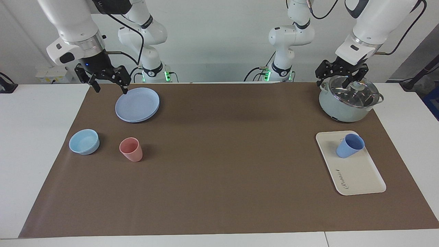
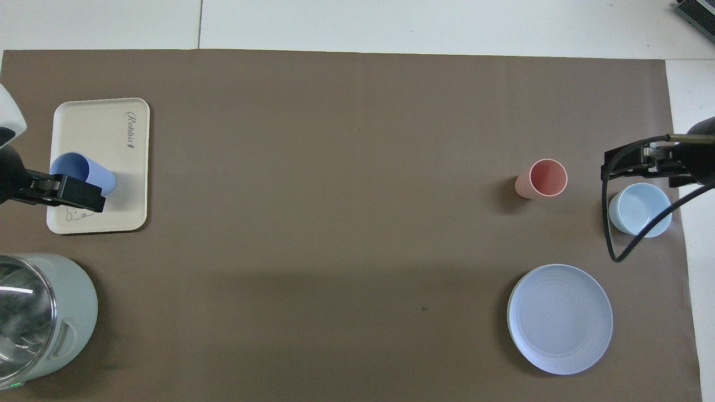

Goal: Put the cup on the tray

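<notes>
facing view: the small periwinkle-blue plastic cup (image 1: 350,145) stands on the flat cream-white rectangular tray (image 1: 356,175). left gripper (image 1: 342,77), spread and empty, hangs over the tray; right gripper (image 1: 109,83), likewise, near the round blue plate (image 1: 137,104). best just keep clear.

overhead view: one pink tumbler (image 2: 542,178), one light-blue bowl (image 2: 639,209).
</notes>
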